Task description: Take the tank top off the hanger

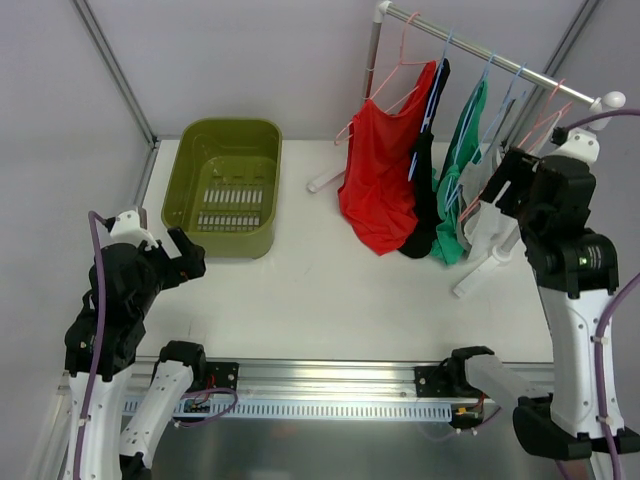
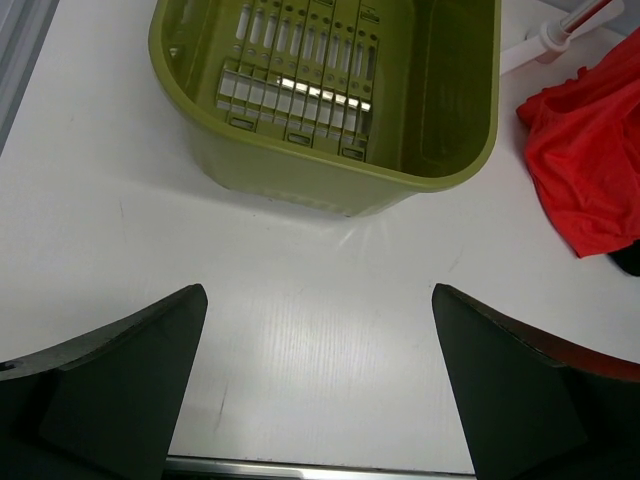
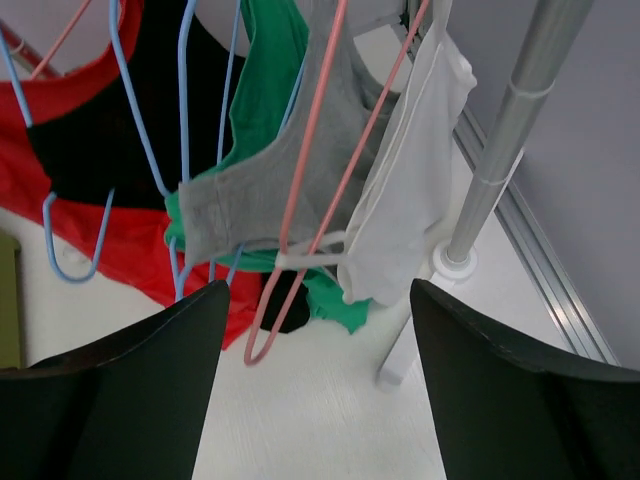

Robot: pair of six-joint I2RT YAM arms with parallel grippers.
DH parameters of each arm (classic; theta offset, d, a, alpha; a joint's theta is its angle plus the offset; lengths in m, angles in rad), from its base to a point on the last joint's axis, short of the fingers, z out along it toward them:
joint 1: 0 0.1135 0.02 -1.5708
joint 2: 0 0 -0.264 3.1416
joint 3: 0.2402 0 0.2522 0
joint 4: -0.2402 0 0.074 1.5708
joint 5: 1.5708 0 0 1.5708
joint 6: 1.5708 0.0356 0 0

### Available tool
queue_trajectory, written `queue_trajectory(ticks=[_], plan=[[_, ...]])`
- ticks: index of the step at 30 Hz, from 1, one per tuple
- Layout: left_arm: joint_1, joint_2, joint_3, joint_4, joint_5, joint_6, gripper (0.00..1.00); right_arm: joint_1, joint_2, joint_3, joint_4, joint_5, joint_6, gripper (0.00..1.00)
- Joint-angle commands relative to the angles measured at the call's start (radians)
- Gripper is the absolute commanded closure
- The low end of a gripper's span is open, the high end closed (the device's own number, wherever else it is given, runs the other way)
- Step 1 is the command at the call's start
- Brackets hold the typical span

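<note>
Item: white tank top (image 3: pixel 410 180) on pink hanger (image 3: pixel 297 170) | right gripper (image 3: pixel 318 290): jaws apart, nothing clamped | left gripper (image 2: pixel 320 295): apart | advised: pinch fabric only, avoid hanger wire.

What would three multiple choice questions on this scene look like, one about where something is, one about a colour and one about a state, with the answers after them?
1. Where does the green basket sit?
A. on the left half of the table
B. on the right half
C. on a hook

2. Seen from above, what colour is the tank top at the left end of the rack?
A. white
B. red
C. grey

3. How is the left gripper?
A. open, holding nothing
B. shut on cloth
C. shut on a hanger

Answers:
1 A, it stands well left of centre in the top view.
2 B, the first garment from the left is red.
3 A, its fingers stand wide apart with only bare table between them.
</note>
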Motion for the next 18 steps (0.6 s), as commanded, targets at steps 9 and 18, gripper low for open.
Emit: queue_trajectory(ticks=[9, 18], plan=[[-0.018, -0.033, -0.076, 0.058, 0.012, 0.014, 0.01, -0.092, 0.210, 0.108, 0.184, 0.087, 0.025, 0.39], [-0.024, -0.032, -0.100, 0.081, 0.025, 0.014, 0.01, -0.126, 0.243, -0.003, 0.294, 0.087, 0.053, 0.71]])
